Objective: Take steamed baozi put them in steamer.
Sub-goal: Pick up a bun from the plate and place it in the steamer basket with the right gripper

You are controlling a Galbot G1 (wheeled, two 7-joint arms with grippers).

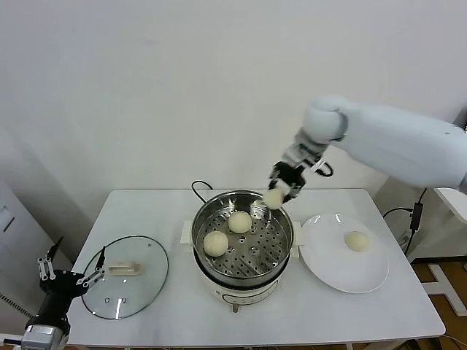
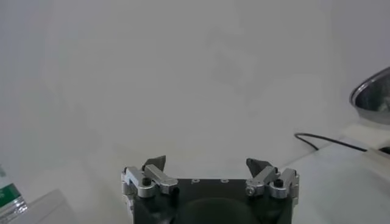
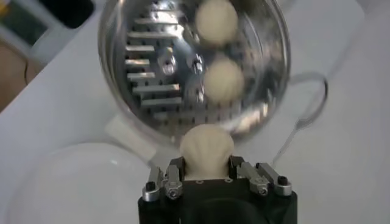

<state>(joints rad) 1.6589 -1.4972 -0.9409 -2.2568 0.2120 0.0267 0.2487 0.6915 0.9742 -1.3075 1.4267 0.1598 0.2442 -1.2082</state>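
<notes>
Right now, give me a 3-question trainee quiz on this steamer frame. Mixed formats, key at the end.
1. True or false: the right gripper holds a baozi over the steamer.
2. How many baozi lie inside the steamer: A) one B) two C) three?
3. Fill in: one baozi remains on the white ____.

Key:
1. True; held baozi sits above the rim.
2. B; two buns.
3. plate. The left gripper waits open near the glass lid.
</notes>
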